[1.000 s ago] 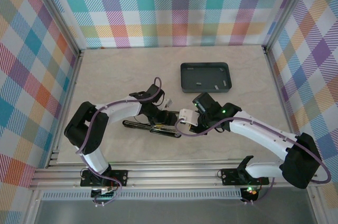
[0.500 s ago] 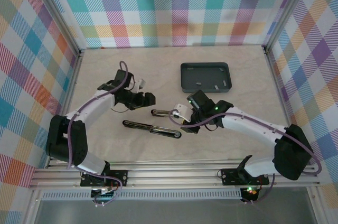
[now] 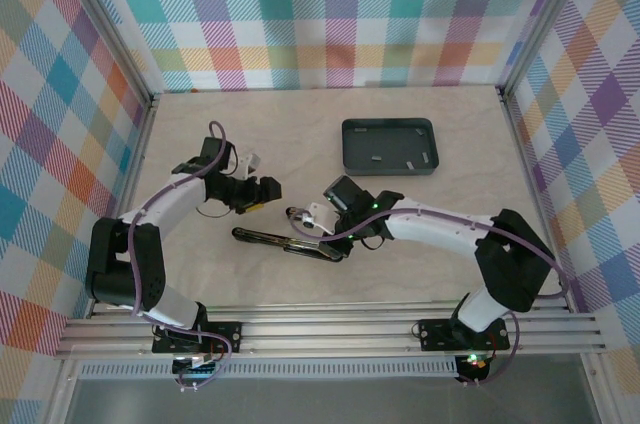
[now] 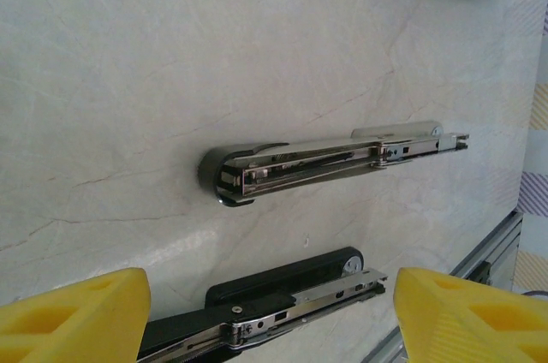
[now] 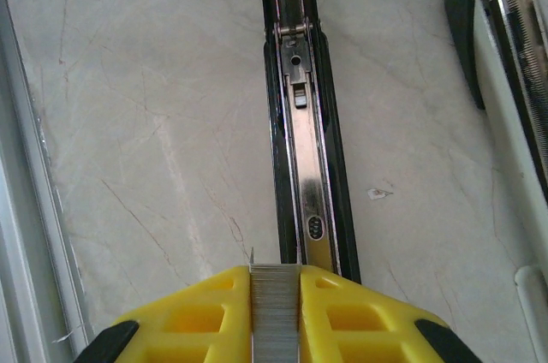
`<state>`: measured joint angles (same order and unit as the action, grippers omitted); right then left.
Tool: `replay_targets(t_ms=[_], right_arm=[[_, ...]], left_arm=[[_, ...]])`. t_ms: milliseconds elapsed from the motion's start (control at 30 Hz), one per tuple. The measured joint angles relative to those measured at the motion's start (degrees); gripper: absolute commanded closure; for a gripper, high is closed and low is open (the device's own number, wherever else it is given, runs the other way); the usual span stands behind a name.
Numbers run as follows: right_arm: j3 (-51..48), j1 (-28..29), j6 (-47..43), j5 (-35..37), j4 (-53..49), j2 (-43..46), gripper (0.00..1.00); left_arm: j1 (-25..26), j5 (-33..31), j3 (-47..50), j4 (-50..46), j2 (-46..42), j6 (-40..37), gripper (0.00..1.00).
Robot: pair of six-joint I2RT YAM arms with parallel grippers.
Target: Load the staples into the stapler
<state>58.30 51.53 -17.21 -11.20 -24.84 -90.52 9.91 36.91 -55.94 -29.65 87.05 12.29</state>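
At centre of the pale marbled tabletop, the long black-and-chrome stapler lies opened out flat. Its long axis runs left-right and its chrome channel faces up. A second chrome bar with a black end cap lies just on its far side, approx parallel; cannot tell whether the two are joined.

Right gripper: over the stapler's right end. Its yellow fingers are clamped tight on a short silver-grey metal staple strip, w/ the strip end just past the fingertips.

Key relation: in the right wrist view the channel runs straight away from the staple strip, axes parallel, but the strip sits a touch left of the channel centreline. Judged: a small sideways correction is needed before lowering, else the strip may land on the black side wall.

Left gripper: beyond the stapler's left half and apart from it, pads spread wide, nothing held. The right arm is the nearer one and carries the load.

Dark grey rounded-corner tray: far-right of the stapler, well apart. A few small pale strips lie inside, prob. spare staples.

Markings: small oval stamp on the channel floor, too small to read. No brand or label legible elsewhere
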Motion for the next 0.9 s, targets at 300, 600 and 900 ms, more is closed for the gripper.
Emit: replay_targets(t_ms=[300, 600, 900], right_arm=[[1.9, 0.0, -2.4, 0.2, -0.2, -3.5, 0.81], [2.2, 0.0, -4.3, 0.2, -0.7, -4.2, 0.81], [2.2, 0.0, -4.8, 1.7, -1.4, -4.5, 0.81]], left_arm=[[0.0, 0.6, 0.3, 0.0, 1.9, -0.4, 0.25], [0.0, 0.6, 0.3, 0.0, 2.2, -1.2, 0.25], [0.0, 0.6, 0.3, 0.0, 2.2, -1.4, 0.25]])
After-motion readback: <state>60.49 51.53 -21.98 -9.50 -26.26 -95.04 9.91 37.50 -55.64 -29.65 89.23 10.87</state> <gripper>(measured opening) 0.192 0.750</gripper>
